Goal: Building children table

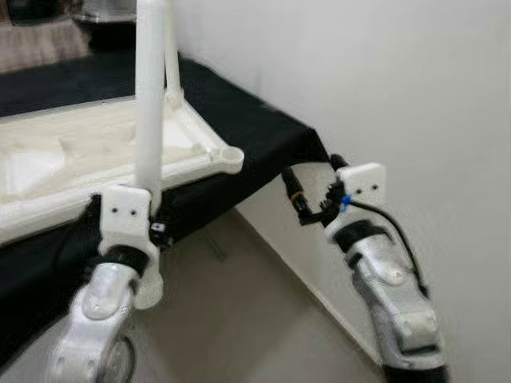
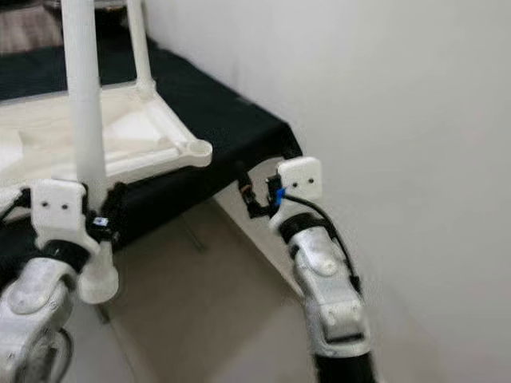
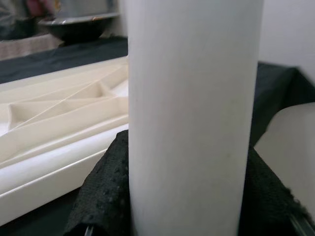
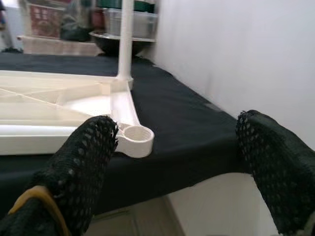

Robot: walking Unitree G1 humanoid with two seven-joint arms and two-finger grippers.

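A white children's tabletop (image 1: 72, 159) lies upside down on a black-covered surface (image 1: 255, 128). One white leg (image 1: 172, 56) stands fixed in its far corner. The near corner socket (image 1: 231, 157) is empty. My left gripper (image 1: 153, 209) is shut on a second white leg (image 1: 149, 96), held upright at the tabletop's front edge, left of that socket; the leg fills the left wrist view (image 3: 192, 118). My right gripper (image 1: 315, 179) hangs open just off the black surface's corner, facing the empty socket (image 4: 135, 138) with nothing between its fingers.
A white wall (image 1: 383, 80) runs close along the right side, right beside my right arm. Beige floor (image 1: 239, 319) lies below the surface's edge. A dark bowl (image 4: 120, 42) and storage boxes sit at the far end.
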